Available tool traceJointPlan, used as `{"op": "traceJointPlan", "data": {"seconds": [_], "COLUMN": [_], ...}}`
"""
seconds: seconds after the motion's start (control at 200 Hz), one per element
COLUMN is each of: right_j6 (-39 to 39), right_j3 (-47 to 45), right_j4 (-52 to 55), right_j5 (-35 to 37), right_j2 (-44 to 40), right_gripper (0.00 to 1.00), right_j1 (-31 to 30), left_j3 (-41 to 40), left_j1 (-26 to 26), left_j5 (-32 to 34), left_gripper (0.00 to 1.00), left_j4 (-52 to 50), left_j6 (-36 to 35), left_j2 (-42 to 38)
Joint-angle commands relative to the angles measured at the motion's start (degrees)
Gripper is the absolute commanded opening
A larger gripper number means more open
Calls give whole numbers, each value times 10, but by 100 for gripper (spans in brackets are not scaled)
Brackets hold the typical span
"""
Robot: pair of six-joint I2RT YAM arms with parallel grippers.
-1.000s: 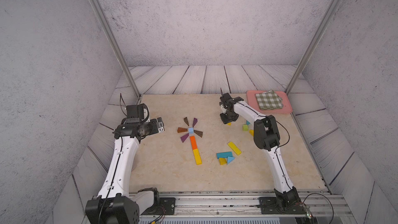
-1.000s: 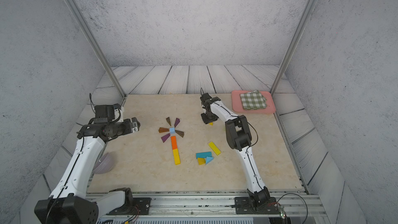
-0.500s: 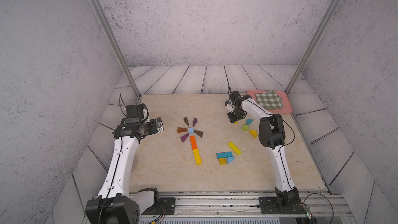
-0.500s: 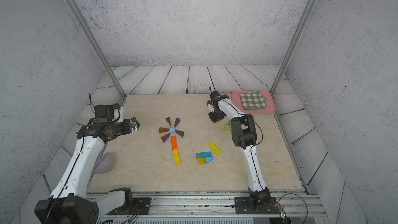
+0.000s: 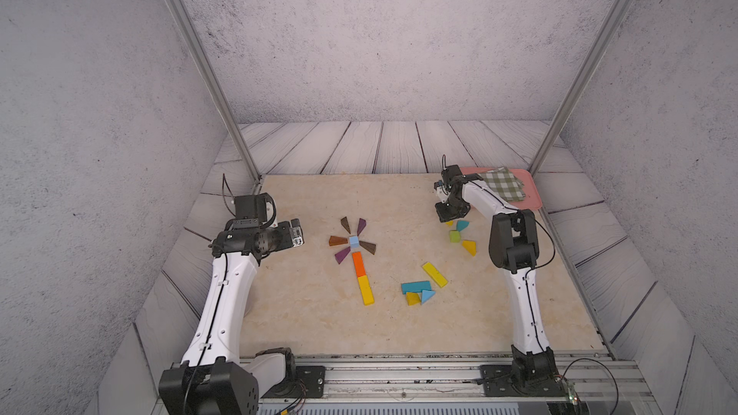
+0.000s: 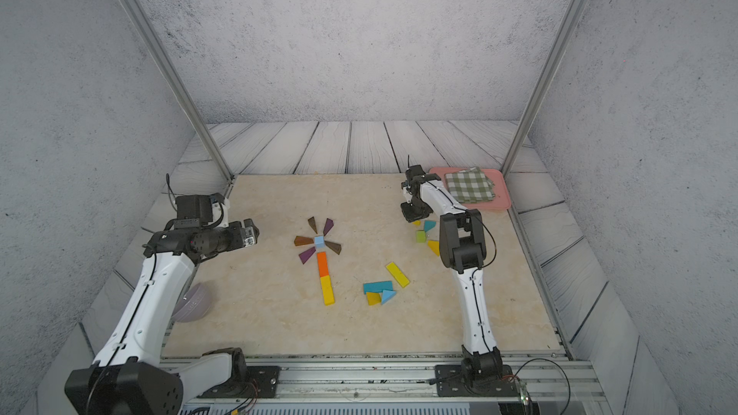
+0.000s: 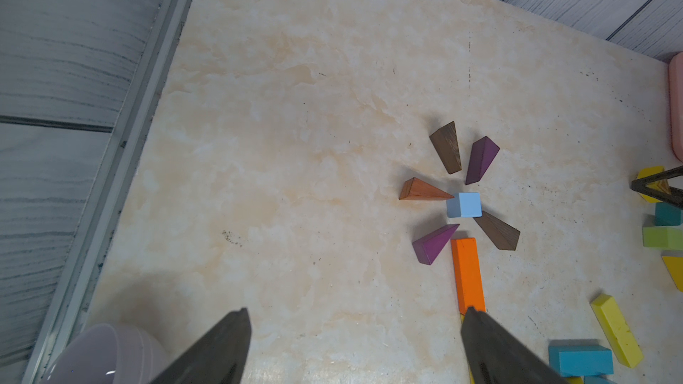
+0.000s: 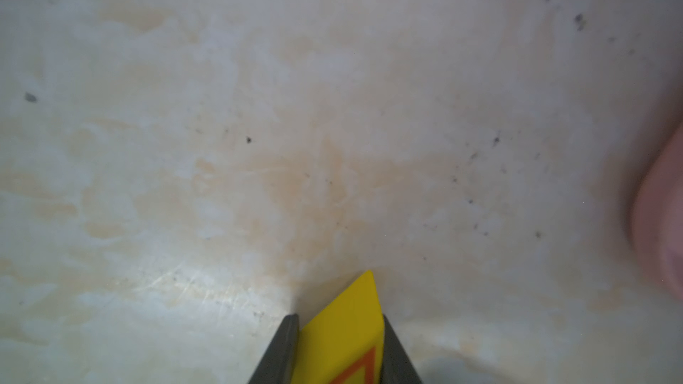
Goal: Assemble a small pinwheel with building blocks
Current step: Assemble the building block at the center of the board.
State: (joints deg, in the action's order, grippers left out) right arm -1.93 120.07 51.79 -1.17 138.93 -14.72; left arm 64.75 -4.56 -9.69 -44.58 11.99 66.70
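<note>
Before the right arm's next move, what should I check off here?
1. Right pincer shut on yellow triangular wooden block: ok.
2. Block lifted off beige marbled tabletop: cannot tell.
3. Left pincer open and empty: ok.
4. Light-blue wooden cube ringed by five brown and purple wooden wedges, gap left toward the right arm: ok.
5. Orange wooden bar and yellow wooden bar end to end as stem: ok.

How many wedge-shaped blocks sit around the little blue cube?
5. Two lie beyond the cube: far brown wedge, far purple wedge. Left brown wedge, right brown wedge and near purple wedge flank it. None looks hidden.
</note>
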Motion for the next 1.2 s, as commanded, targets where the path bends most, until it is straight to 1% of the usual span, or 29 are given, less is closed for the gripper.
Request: {"op": "traceJointPlan", "data": {"seconds": [0.0,0.205,0.435,0.826,0.881,0.976,1.041,1.141,1.196], "right_j6": [40,49,65,85,85,89,88,90,94], "right_j3": [-21,-34,-54,-72,-75,-69,-70,-70,-69], "right_j4": [-7,-3,-4,-4,-10,-2,-3,-3,-4], "right_j5": [11,42,36,31,32,31,32,36,37], "right_j2": [-50,-63,-82,-89,-91,-89,-89,-89,-90], "right_gripper": [20,20,23,24,27,29,33,34,36], "right_j1": [-3,-3,-3,-4,-3,-4,-5,-5,-5], "left_j3": [-4,-3,-4,-5,-5,-5,-5,-6,-6], "left_j1": [-8,-9,-10,-11,-11,-11,-11,-11,-12], "left_j5": [3,0,-1,-1,-1,-2,-2,-2,-2], "left_gripper": [96,96,96,96,96,96,96,96,96], "left_j4": [-2,-2,-2,-2,-2,-2,-2,-2,-2], "left_j6": [-6,-6,-6,-7,-7,-7,-7,-7,-7], "left_j2": [1,2,1,1,2,1,2,3,2]}}
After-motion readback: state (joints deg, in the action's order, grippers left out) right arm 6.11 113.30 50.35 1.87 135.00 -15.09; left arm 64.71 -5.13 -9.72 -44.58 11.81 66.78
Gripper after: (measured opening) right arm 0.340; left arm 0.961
